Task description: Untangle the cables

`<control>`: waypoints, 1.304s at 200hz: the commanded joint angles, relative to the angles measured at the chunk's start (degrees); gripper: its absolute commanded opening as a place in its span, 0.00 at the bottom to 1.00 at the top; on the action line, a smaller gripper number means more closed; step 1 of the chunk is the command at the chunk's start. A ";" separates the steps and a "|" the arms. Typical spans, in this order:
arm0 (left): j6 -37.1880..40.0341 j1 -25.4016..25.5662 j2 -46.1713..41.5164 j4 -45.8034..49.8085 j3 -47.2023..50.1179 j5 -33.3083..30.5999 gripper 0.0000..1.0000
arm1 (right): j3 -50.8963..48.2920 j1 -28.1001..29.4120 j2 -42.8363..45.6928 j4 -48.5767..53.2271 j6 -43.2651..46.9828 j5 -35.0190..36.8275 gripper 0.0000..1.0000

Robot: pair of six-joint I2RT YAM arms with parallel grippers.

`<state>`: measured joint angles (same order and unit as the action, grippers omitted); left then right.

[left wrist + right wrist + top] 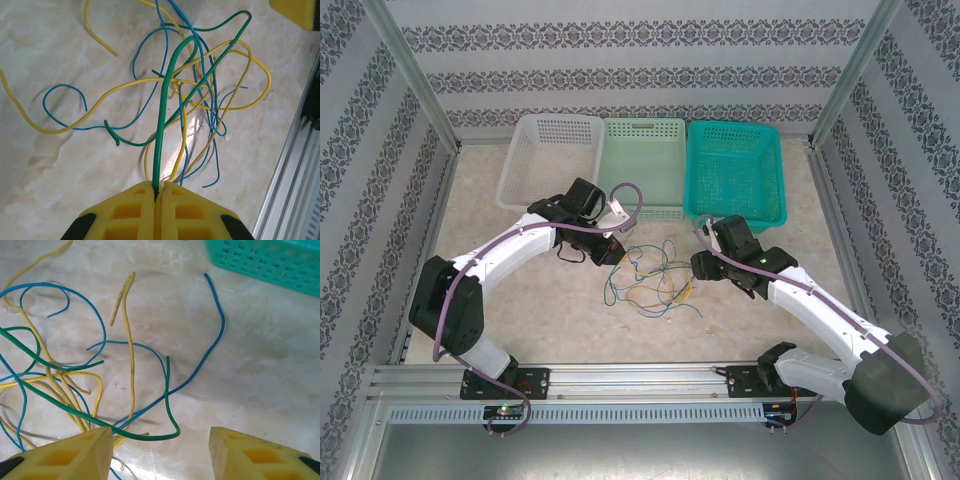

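The cables (650, 275) lie in a loose tangle of yellow, green and blue wires on the marble tabletop between the two arms. My left gripper (613, 250) sits at the tangle's left edge. In the left wrist view it (158, 187) is shut on a green cable (162, 125) that rises out of the pads and arches over yellow (75, 122) and blue (65, 90) loops. My right gripper (698, 268) hovers at the tangle's right edge. In its wrist view it (160, 437) is open, with a green cable's curled end (169, 390) lying between the fingers, untouched.
Three baskets stand in a row at the back: white (548, 158), pale green (642, 160) and teal (735, 170), the teal one's corner (265, 260) close to the right gripper. An aluminium rail (640, 375) runs along the near edge.
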<state>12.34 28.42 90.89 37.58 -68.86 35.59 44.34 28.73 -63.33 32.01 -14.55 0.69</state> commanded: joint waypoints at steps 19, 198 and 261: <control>-0.30 -0.39 -0.12 0.30 -0.67 0.11 0.00 | 3.04 2.64 -1.93 5.54 12.42 -0.23 0.57; -0.12 -1.53 -0.65 0.39 -0.22 2.02 0.00 | 6.05 3.70 -16.92 4.92 26.83 1.07 0.43; -0.73 -2.21 -1.39 -0.21 0.64 1.12 0.00 | 2.91 1.80 -7.66 1.92 25.75 -1.34 0.02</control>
<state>12.34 27.20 90.89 37.58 -68.86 36.18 48.62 31.38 -76.58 35.33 11.11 1.67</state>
